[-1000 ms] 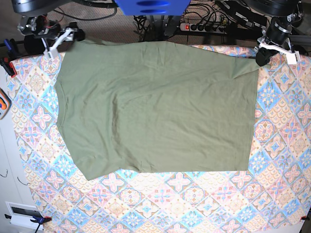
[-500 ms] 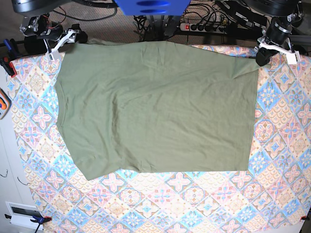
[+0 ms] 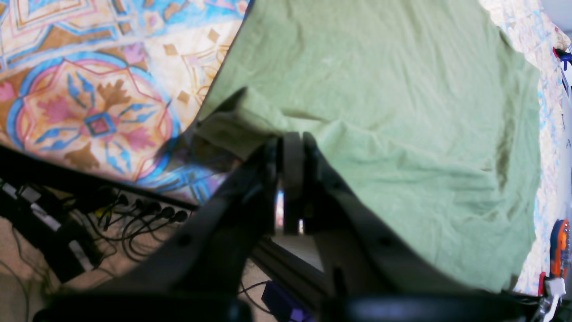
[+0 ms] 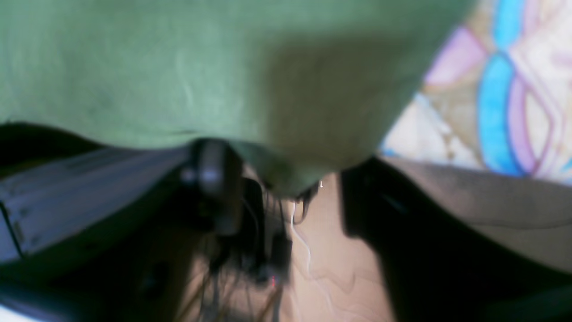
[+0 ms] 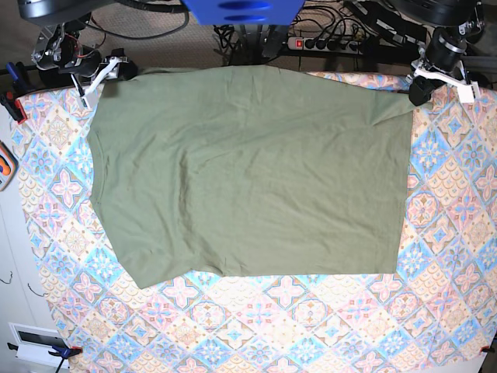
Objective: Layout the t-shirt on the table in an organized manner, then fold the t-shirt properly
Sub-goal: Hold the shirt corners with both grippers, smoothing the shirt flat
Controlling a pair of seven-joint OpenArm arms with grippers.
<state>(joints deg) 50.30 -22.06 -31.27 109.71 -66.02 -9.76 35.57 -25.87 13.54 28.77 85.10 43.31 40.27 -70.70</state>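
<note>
Fabric covers most of the far half of the table (image 5: 311, 326): the t-shirt (image 5: 248, 171) lies spread flat, olive green, lightly wrinkled, with its far edge running along the table's back edge and its near edge ending well short of the front. Patterned cloth shows bare on both sides of it and across the whole near strip.

The left pincer (image 5: 415, 87) sits at the shirt's far corner on the base view's right. In the left wrist view its 2 fingers (image 3: 292, 156) stand pressed together, and a fold of the green fabric rises up to and around their tips (image 3: 268, 116); the pincer is clamped on the t-shirt there, at the table's rim, with cables and a power strip (image 3: 147, 210) visible below on the floor.

The right pincer (image 5: 107, 71) is at the opposite far corner, on the base view's left. Its wrist view is blurred: green fabric (image 4: 178, 67) fills the top, a corner of it hangs down between 2 dark finger shapes that stand apart, and I cannot tell whether they touch the cloth. Tabletop pattern (image 4: 505, 89) shows at the right.

A blue housing (image 5: 242, 11) hangs over the table's far middle.
</note>
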